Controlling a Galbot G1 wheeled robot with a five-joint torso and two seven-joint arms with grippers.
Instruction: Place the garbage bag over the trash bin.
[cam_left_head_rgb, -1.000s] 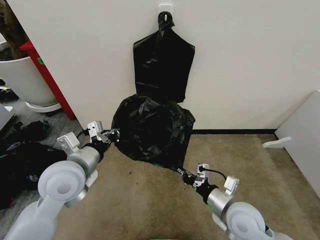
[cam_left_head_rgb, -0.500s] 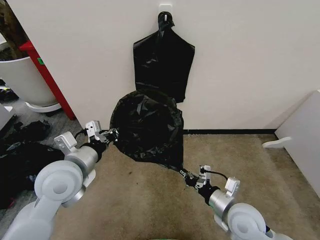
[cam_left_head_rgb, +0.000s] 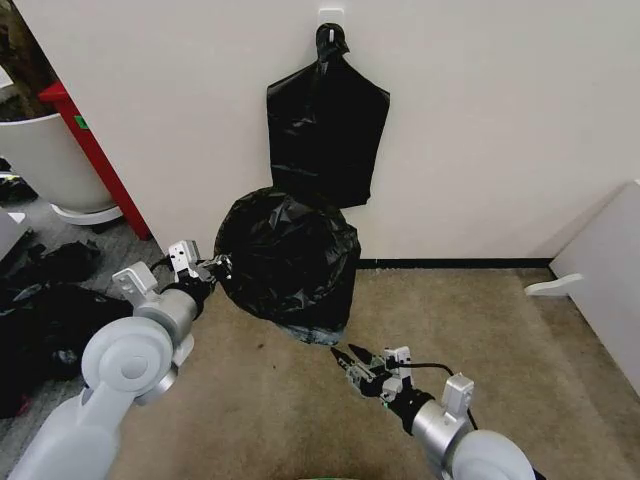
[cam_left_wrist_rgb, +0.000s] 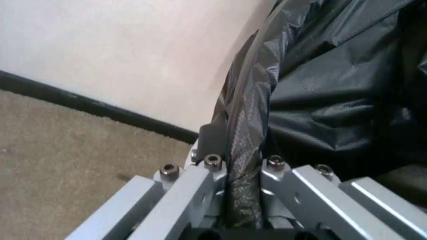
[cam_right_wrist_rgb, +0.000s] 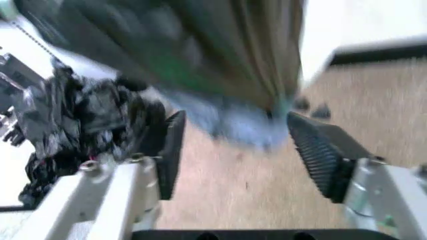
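The garbage bag (cam_left_head_rgb: 288, 262) hangs in front of the wall (cam_left_head_rgb: 480, 120), directly below the knotted bunch of bags (cam_left_head_rgb: 326, 128) on the wall hook (cam_left_head_rgb: 330, 18). The left gripper (cam_left_head_rgb: 213, 268) is clamped on the bag's left edge. The right gripper (cam_left_head_rgb: 345, 360) sits just below and right of the bag's lower end, apart from it, above the carpet (cam_left_head_rgb: 270, 410). A large tub (cam_left_head_rgb: 45, 155) stands far left.
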